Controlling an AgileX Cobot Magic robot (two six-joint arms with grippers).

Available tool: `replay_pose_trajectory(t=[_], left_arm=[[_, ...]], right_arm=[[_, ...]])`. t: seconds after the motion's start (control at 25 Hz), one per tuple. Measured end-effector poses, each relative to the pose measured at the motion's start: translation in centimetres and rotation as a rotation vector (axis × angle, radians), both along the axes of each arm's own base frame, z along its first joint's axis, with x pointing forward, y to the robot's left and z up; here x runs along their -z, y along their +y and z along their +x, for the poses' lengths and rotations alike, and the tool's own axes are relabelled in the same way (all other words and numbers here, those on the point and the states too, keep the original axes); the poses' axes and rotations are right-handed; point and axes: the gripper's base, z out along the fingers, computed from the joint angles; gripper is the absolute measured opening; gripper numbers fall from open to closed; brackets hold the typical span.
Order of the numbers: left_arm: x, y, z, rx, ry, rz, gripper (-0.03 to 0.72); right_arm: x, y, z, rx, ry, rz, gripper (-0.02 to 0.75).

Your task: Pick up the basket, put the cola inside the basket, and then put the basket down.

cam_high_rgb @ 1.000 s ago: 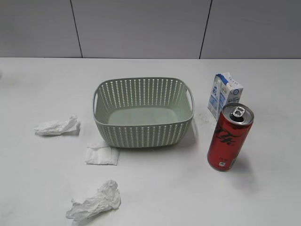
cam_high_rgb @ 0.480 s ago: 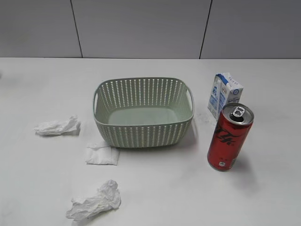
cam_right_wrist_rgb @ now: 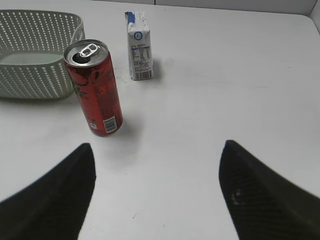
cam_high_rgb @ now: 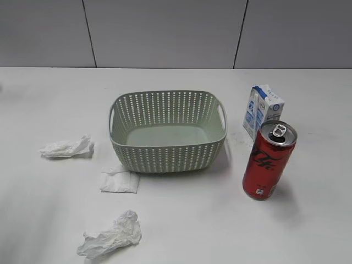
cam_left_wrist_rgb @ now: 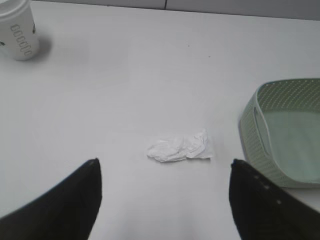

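Observation:
The pale sage-green basket (cam_high_rgb: 168, 132) stands empty in the middle of the white table; its left end shows in the left wrist view (cam_left_wrist_rgb: 282, 135) and its right end in the right wrist view (cam_right_wrist_rgb: 37, 52). The red cola can (cam_high_rgb: 268, 160) stands upright to the basket's right, also in the right wrist view (cam_right_wrist_rgb: 95, 87). My left gripper (cam_left_wrist_rgb: 163, 167) is open and empty, left of the basket. My right gripper (cam_right_wrist_rgb: 157, 150) is open and empty, near side of the can. Neither gripper shows in the exterior view.
A blue-and-white milk carton (cam_high_rgb: 262, 110) stands behind the can. Crumpled tissues lie left (cam_high_rgb: 68, 147), front-left (cam_high_rgb: 119, 180) and front (cam_high_rgb: 111, 235) of the basket. A white cup (cam_left_wrist_rgb: 17, 27) stands far left in the left wrist view.

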Motion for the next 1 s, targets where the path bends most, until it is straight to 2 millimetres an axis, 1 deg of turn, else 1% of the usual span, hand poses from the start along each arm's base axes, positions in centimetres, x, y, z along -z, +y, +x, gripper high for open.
replay_pose_trajectory(t=[0.12, 0.28, 0.4, 0.48, 0.6, 0.8, 0.92, 1.0], left_arm=[[0.0, -0.5, 3.8, 0.007, 0.078, -0.003, 0.594], [1.0, -1.7, 8.3, 0.052, 0.217, 0.003, 0.591], [2.1, -3.7, 10.9, 0.114, 0.313, 0.015, 0.589], [3.2, -5.2, 12.5, 0.139, 0.372, 0.023, 0.589], [4.6, -8.0, 14.3, 0.164, 0.439, 0.057, 0.588], [7.3, -13.1, 16.1, 0.192, 0.525, 0.074, 0.588], [9.2, -15.2, 16.8, 0.174, 0.579, 0.066, 0.588], [10.4, -16.2, 17.3, 0.159, 0.609, 0.065, 0.588]], right_arm=[[0.0, 0.0, 0.0, 0.0, 0.0, 0.0, 0.585], [0.0, 0.0, 0.0, 0.0, 0.0, 0.0, 0.585], [0.0, 0.0, 0.0, 0.0, 0.0, 0.0, 0.585], [0.0, 0.0, 0.0, 0.0, 0.0, 0.0, 0.585], [0.0, 0.0, 0.0, 0.0, 0.0, 0.0, 0.585], [0.0, 0.0, 0.0, 0.001, 0.0, -0.001, 0.585], [0.0, 0.0, 0.0, 0.001, 0.0, -0.001, 0.585], [0.0, 0.0, 0.0, 0.001, 0.0, -0.001, 0.585]])
